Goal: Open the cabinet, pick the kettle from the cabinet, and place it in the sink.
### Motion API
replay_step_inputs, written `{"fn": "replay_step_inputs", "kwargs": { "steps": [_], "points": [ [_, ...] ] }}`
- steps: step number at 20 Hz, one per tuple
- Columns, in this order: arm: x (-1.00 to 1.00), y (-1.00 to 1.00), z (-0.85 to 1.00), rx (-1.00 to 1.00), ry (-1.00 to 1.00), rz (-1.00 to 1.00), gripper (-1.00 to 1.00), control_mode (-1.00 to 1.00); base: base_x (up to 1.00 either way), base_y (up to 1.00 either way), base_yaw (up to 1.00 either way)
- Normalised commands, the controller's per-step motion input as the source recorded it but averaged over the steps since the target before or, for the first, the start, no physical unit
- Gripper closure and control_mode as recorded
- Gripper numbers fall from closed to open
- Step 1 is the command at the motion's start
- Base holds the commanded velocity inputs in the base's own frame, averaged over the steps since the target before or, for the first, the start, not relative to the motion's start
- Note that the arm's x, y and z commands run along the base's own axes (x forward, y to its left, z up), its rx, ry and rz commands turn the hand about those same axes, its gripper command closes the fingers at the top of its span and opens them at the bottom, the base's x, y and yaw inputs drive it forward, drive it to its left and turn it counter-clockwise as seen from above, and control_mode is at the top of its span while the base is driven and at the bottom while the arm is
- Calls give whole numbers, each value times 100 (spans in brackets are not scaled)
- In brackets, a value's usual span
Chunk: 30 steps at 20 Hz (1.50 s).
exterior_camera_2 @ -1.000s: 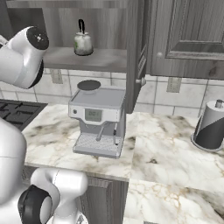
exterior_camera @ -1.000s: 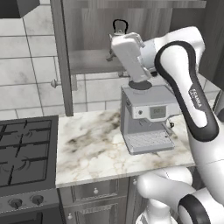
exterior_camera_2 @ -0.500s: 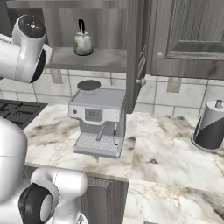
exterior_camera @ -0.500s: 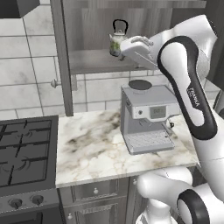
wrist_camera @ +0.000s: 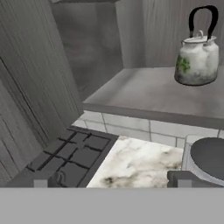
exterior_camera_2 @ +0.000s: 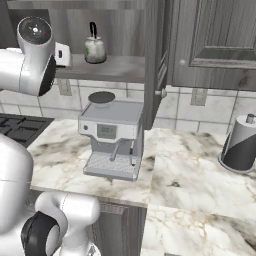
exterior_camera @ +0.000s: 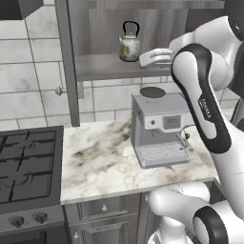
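The robot's white hand (exterior_camera: 148, 58) is raised to shelf height in front of the open wall cabinet of dark grey-brown grained wood (exterior_camera: 157, 19), well in front of the kettle, only seeming just beside it on its right in the left base view. Its finger tips (wrist_camera: 40, 183) sit far apart at the bottom corners of the hand view, with nothing between them, so the hand is spread wide and holds nothing.

The small round silvery-grey kettle with a greenish patch and a thin black arched handle (exterior_camera: 129, 45) stands upright on the grey cabinet shelf (exterior_camera: 105, 66), towards the back of it. In the hand view the kettle (wrist_camera: 197, 57) appears at the upper right, off to one side of the hand's line.

The cabinet's tall door (exterior_camera: 66, 62) is swung open and seen edge-on at the left of the shelf; another open door (exterior_camera_2: 156, 60) with a small round metal knob hangs at the shelf's other side.

Below the shelf a boxy grey coffee machine (exterior_camera: 159, 126) stands on the white marbled table (exterior_camera: 95, 162). A black gas hob (exterior_camera: 26, 164) adjoins the table on the left. A black and silver cylindrical container (exterior_camera_2: 241, 145) stands well apart on the table to the right.
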Motion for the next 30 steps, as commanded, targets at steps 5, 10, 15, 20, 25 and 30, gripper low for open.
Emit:
{"fn": "replay_step_inputs", "kwargs": {
  "steps": [5, 10, 15, 20, 25, 30],
  "points": [
    [29, -34, 10, -10, 0, -8, -100, -100, 0, 0, 0],
    [35, -34, 15, 0, 1, -8, -100, -100, 0, 0, 0],
    [40, -28, 3, 5, -3, -7, -100, -100, 0, 0, 0],
    [46, -12, -6, 2, -18, -3, -100, -100, 0, 0, 0],
    [43, -7, 3, 0, -15, -1, -100, -100, 0, 0, 0],
    [39, -1, 9, 0, -4, -1, -100, -100, 0, 0, 0]
  ]
}}
